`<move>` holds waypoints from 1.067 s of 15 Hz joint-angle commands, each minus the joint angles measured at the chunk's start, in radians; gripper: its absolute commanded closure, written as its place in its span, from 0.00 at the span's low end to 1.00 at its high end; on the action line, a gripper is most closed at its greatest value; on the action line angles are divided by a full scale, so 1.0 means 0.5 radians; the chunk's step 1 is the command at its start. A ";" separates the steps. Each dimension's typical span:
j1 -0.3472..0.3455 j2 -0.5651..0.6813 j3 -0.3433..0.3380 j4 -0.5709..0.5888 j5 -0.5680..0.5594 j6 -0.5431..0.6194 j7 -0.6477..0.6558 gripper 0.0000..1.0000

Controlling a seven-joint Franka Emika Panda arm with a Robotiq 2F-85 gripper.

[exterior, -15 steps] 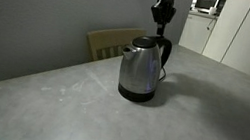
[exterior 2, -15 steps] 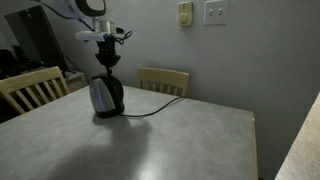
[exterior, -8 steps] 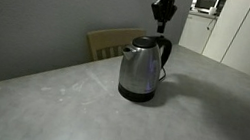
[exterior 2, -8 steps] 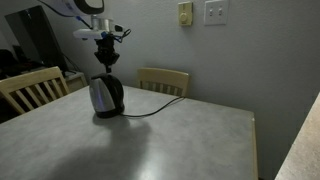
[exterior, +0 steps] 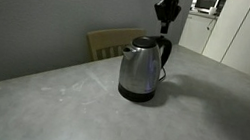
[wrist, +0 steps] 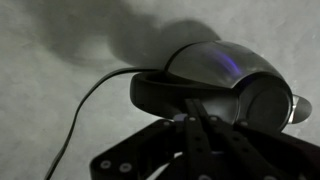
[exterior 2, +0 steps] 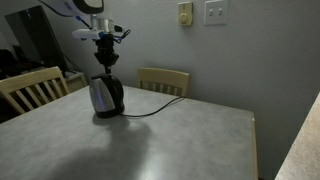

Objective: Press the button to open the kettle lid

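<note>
The steel kettle (exterior: 139,69) stands on the grey table on its black base, also in the other exterior view (exterior 2: 104,96) and from above in the wrist view (wrist: 225,80). Its lid (exterior: 144,43) sits closed on top; in the wrist view the lid (wrist: 266,100) is at right. The black loop handle (wrist: 165,92) lies just beyond my fingers. My gripper (exterior: 163,23) hangs straight above the handle side of the kettle, a little above it, also seen in the other exterior view (exterior 2: 104,64). Its fingers (wrist: 197,122) are pressed together, empty.
A black cord (exterior 2: 150,110) runs from the kettle across the table (exterior: 157,126) and shows in the wrist view (wrist: 85,110). Wooden chairs stand at the table's far edge (exterior 2: 163,80) and side (exterior 2: 30,88). A wall with switches (exterior 2: 185,13) is behind.
My gripper has risen slightly above the kettle handle over the last second. The kettle and its lid have not moved.
</note>
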 commanded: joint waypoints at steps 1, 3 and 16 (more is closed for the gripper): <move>-0.042 0.045 0.006 -0.010 0.061 0.005 -0.044 1.00; -0.047 0.118 0.019 0.049 0.075 -0.040 -0.084 1.00; -0.022 0.478 0.035 0.565 0.052 -0.554 -0.253 1.00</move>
